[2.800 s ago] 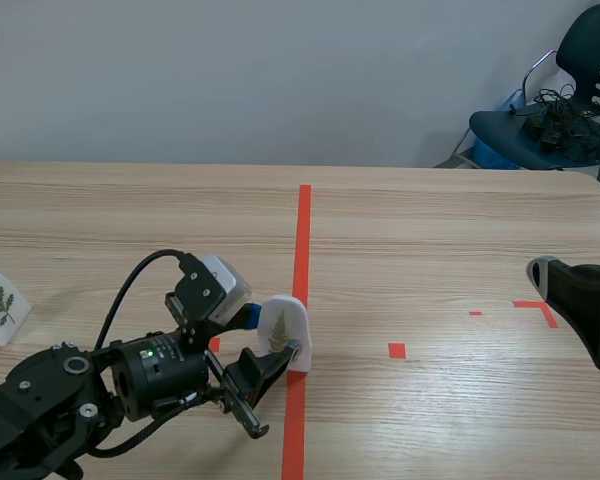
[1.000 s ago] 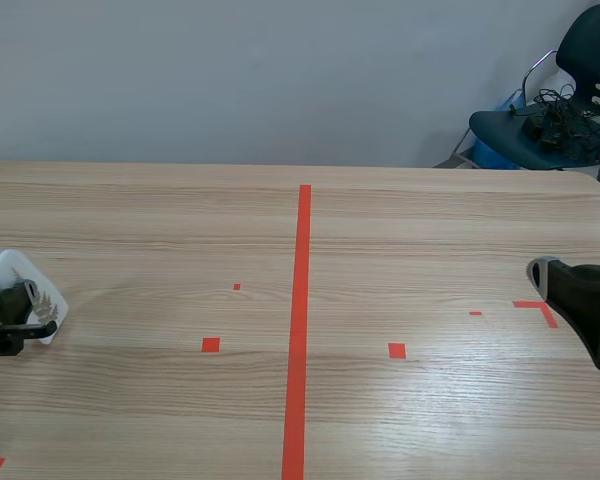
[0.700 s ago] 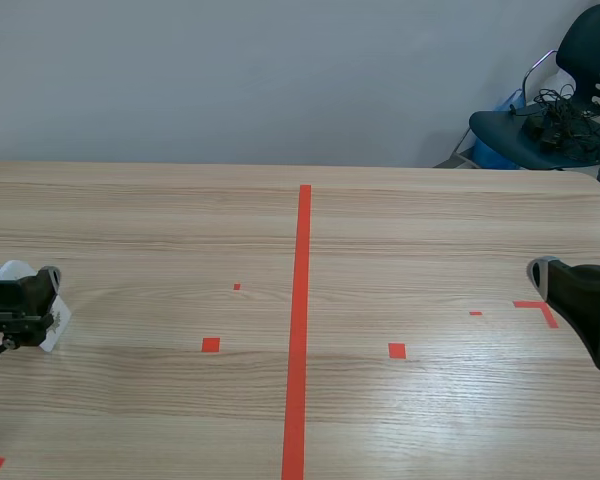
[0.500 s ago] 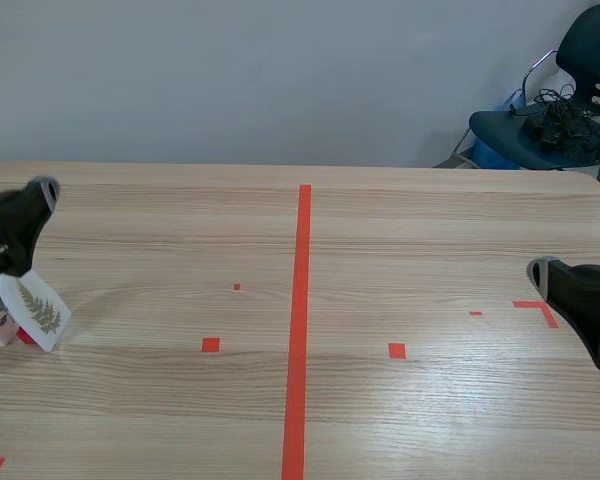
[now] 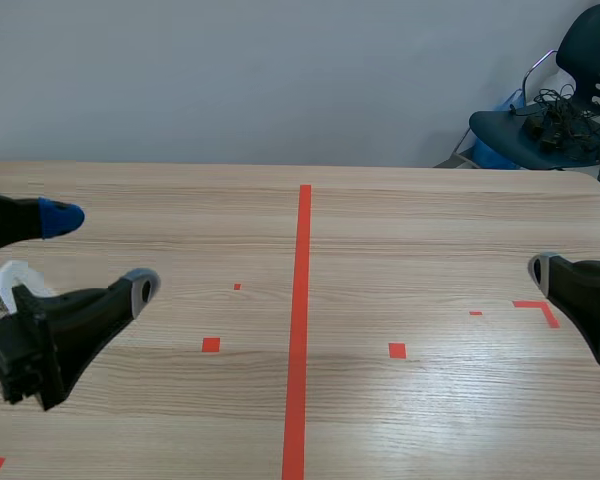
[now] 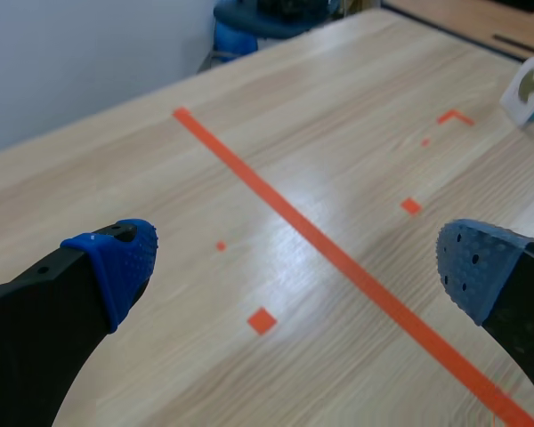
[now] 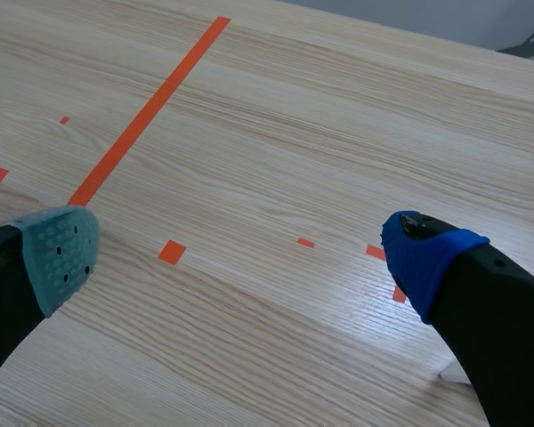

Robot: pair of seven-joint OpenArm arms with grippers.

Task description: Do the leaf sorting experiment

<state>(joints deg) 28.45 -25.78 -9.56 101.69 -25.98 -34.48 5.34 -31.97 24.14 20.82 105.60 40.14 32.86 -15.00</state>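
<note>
At the table's left edge stands a white leaf card, mostly hidden behind my left gripper. That gripper hangs open above the table beside the card, holding nothing; its pads stand wide apart in the left wrist view. Far ahead of it, another white card with a green leaf stands near orange tape marks. My right gripper rests low at the table's right edge. In the right wrist view it is open and empty over bare wood.
A long orange-red tape line runs down the table's middle, with small tape squares on either side. A dark chair loaded with cables stands beyond the far right corner. A grey wall closes the back.
My left gripper carried a leaf card to the left edge, set it beside another card, and opened. It has since risen and swung back over the table. The right arm stayed still.
</note>
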